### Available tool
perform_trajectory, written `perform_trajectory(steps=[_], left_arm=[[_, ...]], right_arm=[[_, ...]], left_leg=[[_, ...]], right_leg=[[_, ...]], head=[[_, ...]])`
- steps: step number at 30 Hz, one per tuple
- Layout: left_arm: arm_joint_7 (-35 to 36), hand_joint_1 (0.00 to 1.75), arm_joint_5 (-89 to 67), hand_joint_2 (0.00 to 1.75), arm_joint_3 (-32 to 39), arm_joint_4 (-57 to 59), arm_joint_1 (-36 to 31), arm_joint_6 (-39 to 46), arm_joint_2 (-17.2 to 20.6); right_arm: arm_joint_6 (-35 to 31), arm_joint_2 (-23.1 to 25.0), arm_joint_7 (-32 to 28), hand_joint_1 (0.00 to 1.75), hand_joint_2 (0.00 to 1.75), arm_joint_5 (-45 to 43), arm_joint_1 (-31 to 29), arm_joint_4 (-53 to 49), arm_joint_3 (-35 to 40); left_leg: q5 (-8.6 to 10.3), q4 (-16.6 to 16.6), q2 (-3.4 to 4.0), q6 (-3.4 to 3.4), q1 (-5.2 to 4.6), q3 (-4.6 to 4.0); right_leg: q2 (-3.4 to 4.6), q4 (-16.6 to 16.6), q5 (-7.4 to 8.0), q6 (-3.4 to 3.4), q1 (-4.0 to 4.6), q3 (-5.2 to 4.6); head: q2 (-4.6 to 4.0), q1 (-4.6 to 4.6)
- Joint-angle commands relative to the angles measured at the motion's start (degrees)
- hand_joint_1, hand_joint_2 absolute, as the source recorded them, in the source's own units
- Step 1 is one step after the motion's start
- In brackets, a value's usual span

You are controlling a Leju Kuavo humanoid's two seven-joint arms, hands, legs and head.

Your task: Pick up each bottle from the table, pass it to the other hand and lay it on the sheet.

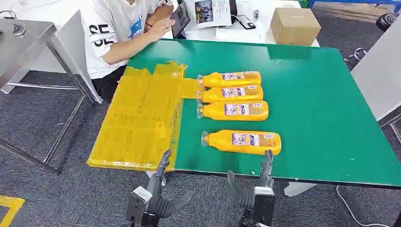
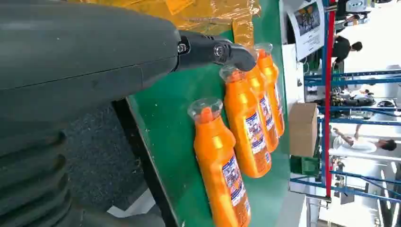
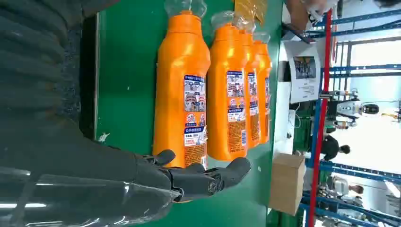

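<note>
- Bottles: four orange ones lie flat on the green table (image 1: 321, 118); the nearest bottle (image 1: 243, 141) rests apart from the other three (image 1: 234, 94), caps towards the yellow sheet (image 1: 137, 118).
- Right hand (image 1: 265, 168) hovers at the table's near edge, just before the nearest bottle, fingers apart, holding nothing.
- Left hand (image 1: 158, 182) is at the sheet's near corner, fingers extended, holding nothing.
- A person (image 1: 118, 28) sits at the far side.

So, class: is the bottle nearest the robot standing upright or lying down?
Lying down: the nearest bottle rests lengthwise on the green table, cap toward the yellow sheet.

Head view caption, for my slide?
Four orange bottles on the green table; both hands open at its near edge.
</note>
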Motion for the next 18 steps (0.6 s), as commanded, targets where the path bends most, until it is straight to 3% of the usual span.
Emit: perform_trajectory(steps=[1, 18], left_arm=[[0.1, 0.00, -0.1, 1.75, -0.8, 2.5, -0.4, 0.0, 0.3], [0.0, 0.00, -0.1, 1.75, -0.7, 2.5, -0.1, 0.1, 0.3]], right_arm=[[0.0, -0.7, 0.1, 0.00, 1.75, -0.2, -1.3, 2.6, 0.4], [-0.2, -0.7, 0.1, 0.00, 1.75, 0.0, -1.2, 2.8, 0.5]], left_leg=[[-0.08, -0.1, 0.05, -0.09, 0.06, 0.26], [-0.05, -0.1, 0.04, -0.06, 0.03, 0.19]], right_leg=[[0.12, -0.1, -0.05, -0.10, 0.05, 0.25], [0.09, -0.1, -0.03, -0.07, 0.02, 0.18]], head=[[0.00, 0.00], [0.00, 0.00]])
